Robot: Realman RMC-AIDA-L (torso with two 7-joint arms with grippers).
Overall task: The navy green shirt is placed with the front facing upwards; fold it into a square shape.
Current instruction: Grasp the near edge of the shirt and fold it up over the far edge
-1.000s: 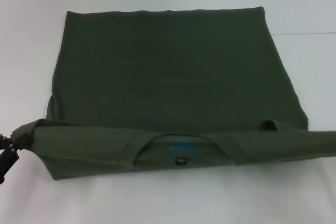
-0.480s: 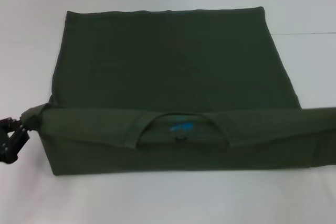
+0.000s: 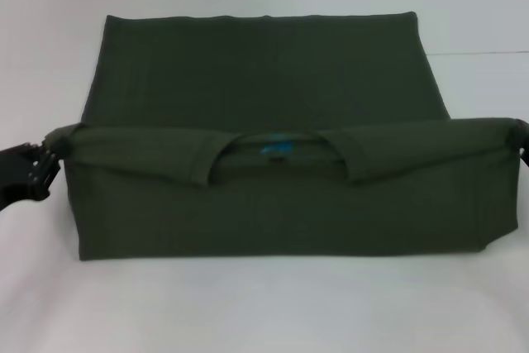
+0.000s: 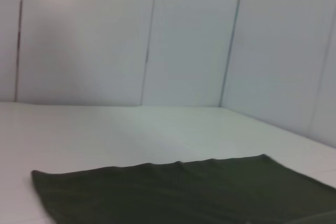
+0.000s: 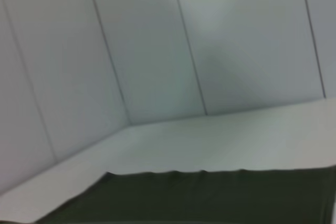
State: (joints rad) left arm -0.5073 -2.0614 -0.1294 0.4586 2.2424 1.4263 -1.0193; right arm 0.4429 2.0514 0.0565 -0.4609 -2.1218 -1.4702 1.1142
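Observation:
The navy green shirt (image 3: 264,88) lies on the white table (image 3: 264,303) in the head view, sleeves folded in. Its collar end (image 3: 281,159), with a small blue mark inside the collar, is lifted off the table and stretched taut between both grippers. My left gripper (image 3: 45,167) is shut on the shirt's left corner at the picture's left edge. My right gripper (image 3: 521,134) holds the right corner at the right edge, mostly out of view. The shirt's far hem shows in the left wrist view (image 4: 184,192) and in the right wrist view (image 5: 210,195). The lettering is hidden.
The white table runs all round the shirt. A white panelled wall (image 4: 157,35) stands behind the table and also shows in the right wrist view (image 5: 157,51).
Both grippers have carried the collar end away from me, over the shirt's body. The lifted flap now hangs taller, and the right corner has come into view.

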